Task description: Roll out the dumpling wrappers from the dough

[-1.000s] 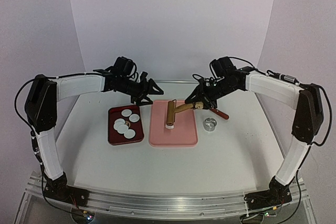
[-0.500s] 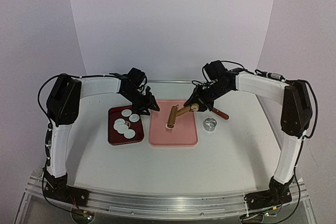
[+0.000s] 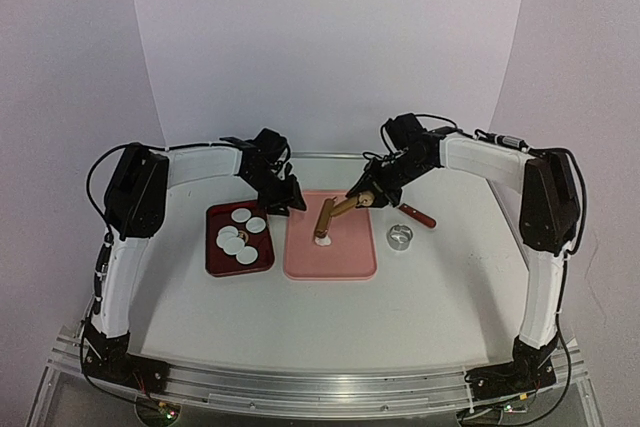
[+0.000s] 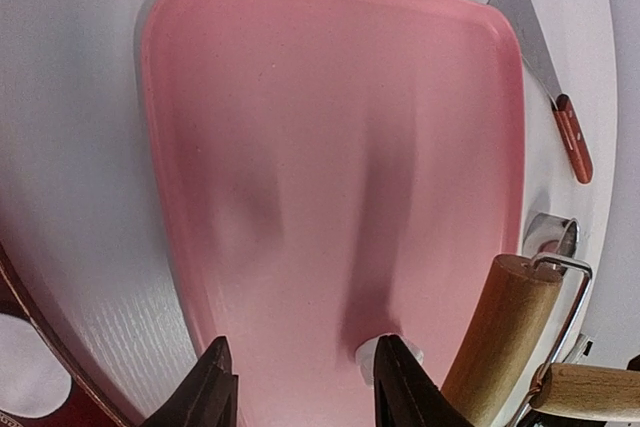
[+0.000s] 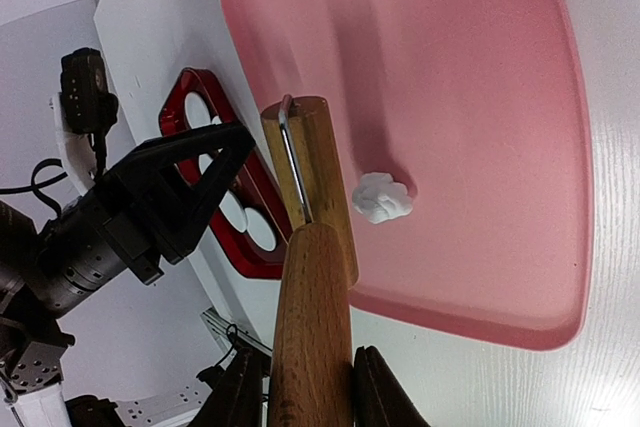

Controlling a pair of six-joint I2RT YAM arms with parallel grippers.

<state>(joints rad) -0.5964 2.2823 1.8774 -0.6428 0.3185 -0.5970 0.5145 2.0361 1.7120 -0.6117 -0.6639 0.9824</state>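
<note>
A small lump of dough (image 3: 322, 241) lies on the pink board (image 3: 345, 257). In the left wrist view the dough (image 4: 368, 355) peeks out beside my right fingertip. My right gripper (image 3: 366, 197) is shut on the handle of a wooden rolling pin (image 3: 326, 217), whose roller hangs tilted just above the dough (image 5: 382, 197). My left gripper (image 3: 287, 199) hovers open over the board's far-left corner with nothing between its fingers (image 4: 215, 392). Several round dumpling wrappers (image 3: 240, 232) lie in the dark red tray (image 3: 213, 247) left of the board.
A metal ring cutter (image 3: 400, 237) stands right of the board. Behind it lies a scraper with a red handle (image 3: 418, 215). In the right wrist view the left gripper (image 5: 170, 207) is close to the roller, above the red tray (image 5: 190, 97).
My left gripper has moved right from above the tray's far side to the board's corner, and its jaws have narrowed. The right gripper shifted the rolling pin slightly left.
</note>
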